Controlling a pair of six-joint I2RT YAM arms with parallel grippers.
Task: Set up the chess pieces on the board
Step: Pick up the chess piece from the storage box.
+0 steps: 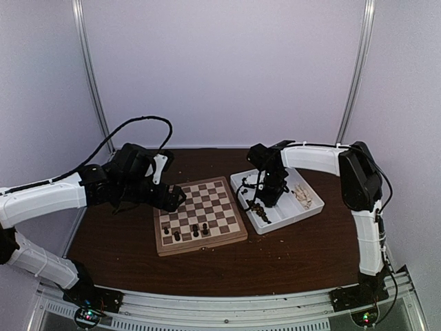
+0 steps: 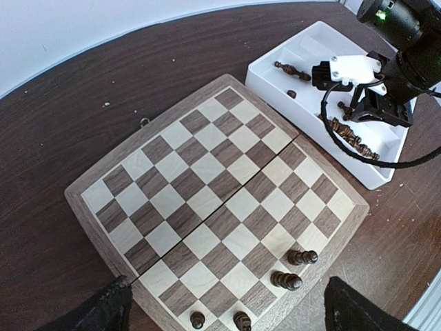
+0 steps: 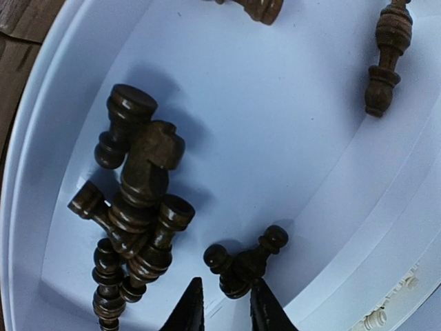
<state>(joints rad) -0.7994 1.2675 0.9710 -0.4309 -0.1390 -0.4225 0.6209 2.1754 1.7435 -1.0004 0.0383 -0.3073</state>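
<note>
- Right gripper (image 3: 226,314): lowered into the white tray (image 3: 296,124). Its jaws stand a narrow gap apart, with two small dark pawns (image 3: 247,263) lying together at the tips. Whether either pawn is grasped, I cannot tell.
- Just left of the pawns, a heap of dark chess pieces (image 3: 141,200) lies tangled near the tray's curved wall. Room is tight on that side, while the tray floor is open to the right.
- Left gripper (image 2: 227,314): released, jaws spread wide, holding nothing. It hovers over the left side of the board (image 2: 207,172).
- Four dark pieces (image 2: 286,280) stand close to the board's near edge. The other squares are open room.
- Board and tray lie side by side on the tabletop (image 1: 289,255), with a narrow strip of wood between them.
- Only the top and right wrist views show the pale pieces (image 1: 304,198) in the tray's right compartment. Only the right wrist view shows the heap's separate shapes.
</note>
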